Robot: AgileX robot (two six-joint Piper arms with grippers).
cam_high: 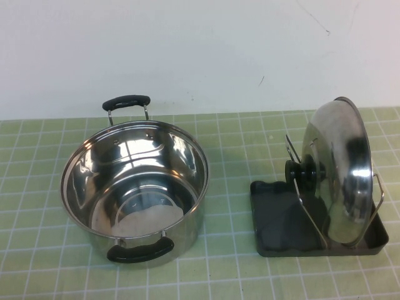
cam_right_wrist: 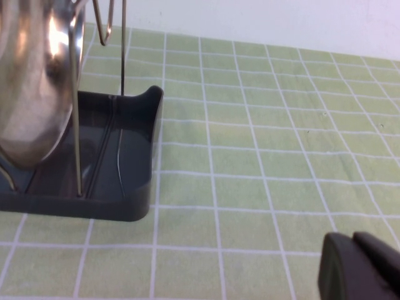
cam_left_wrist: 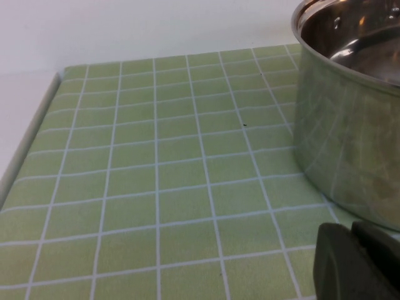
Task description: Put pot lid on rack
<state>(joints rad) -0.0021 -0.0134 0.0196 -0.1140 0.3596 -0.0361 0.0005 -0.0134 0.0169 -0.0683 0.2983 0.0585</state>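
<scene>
The shiny steel pot lid (cam_high: 337, 172) stands on edge in the dark grey rack (cam_high: 275, 234) at the right, leaning against the wire loops (cam_high: 306, 203), its black knob (cam_high: 300, 170) facing left. It also shows in the right wrist view (cam_right_wrist: 34, 87), held between the rack's wires (cam_right_wrist: 76, 125) in the tray (cam_right_wrist: 125, 156). Neither arm shows in the high view. My left gripper (cam_left_wrist: 356, 262) is shut and empty, low beside the pot (cam_left_wrist: 350, 119). My right gripper (cam_right_wrist: 359, 265) is shut and empty, low over the mat to the right of the rack.
The deep steel pot (cam_high: 134, 187) with two black handles (cam_high: 139, 250) stands open at the left centre of the green checked mat (cam_high: 237, 137). A white wall runs behind. The mat's left edge (cam_left_wrist: 31, 134) shows in the left wrist view.
</scene>
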